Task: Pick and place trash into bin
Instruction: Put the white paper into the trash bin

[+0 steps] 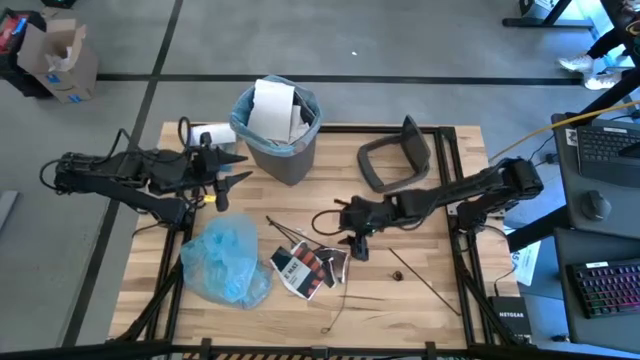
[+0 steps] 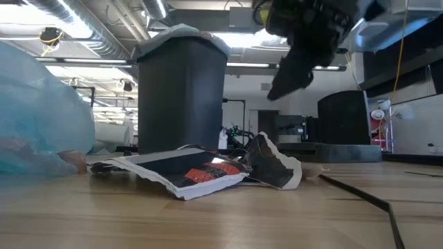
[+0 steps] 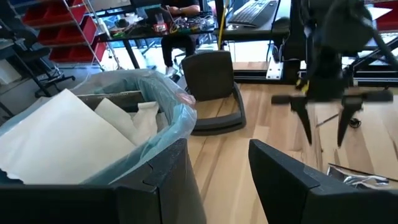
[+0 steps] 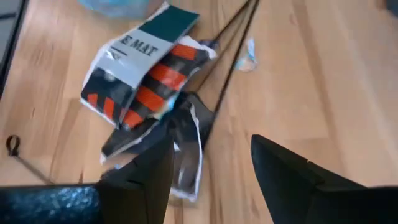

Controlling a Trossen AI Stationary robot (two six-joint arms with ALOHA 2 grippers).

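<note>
The dark grey bin (image 1: pixel 278 120) with a light blue liner stands at the table's far side with white paper inside; it also shows in the left wrist view (image 3: pixel 93 143). Its grey lid (image 1: pixel 395 155) lies to its right. The red-black-white printed packet (image 1: pixel 308 265) lies flat on the table, and it also shows in the right wrist view (image 4: pixel 146 81). Thin dark sticks (image 4: pixel 230 56) lie beside it. My right gripper (image 1: pixel 347 228) is open and empty, raised above the table just right of the packet, fingers pointing down (image 3: pixel 323 124). My left gripper (image 1: pixel 232 172) is open and empty beside the bin's left side.
A crumpled light blue bag (image 1: pixel 225 260) lies at the table's near left. A long dark stick (image 1: pixel 425 280) and a small dark piece (image 1: pixel 397 275) lie at the near right. A white roll (image 1: pixel 212 133) sits left of the bin. A cardboard box (image 1: pixel 60 60) stands on the floor.
</note>
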